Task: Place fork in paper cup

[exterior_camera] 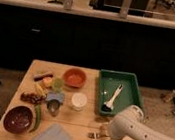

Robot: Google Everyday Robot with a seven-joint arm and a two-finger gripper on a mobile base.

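Observation:
The fork [93,135] is a small silvery piece lying on the wooden table [84,121] near its front edge. The paper cup [79,101] is short, white and round, and stands upright at the table's middle, up and to the left of the fork. My gripper [104,137] hangs under the white arm [142,136] and sits low over the table, right beside the fork's right end. The arm hides part of the gripper.
An orange bowl [74,77] and a small green cup [58,84] stand behind the paper cup. A green tray [128,87] at the right holds a white-handled utensil [113,97]. A dark bowl [18,119], a blue cloth [52,136] and food items [39,92] fill the left side.

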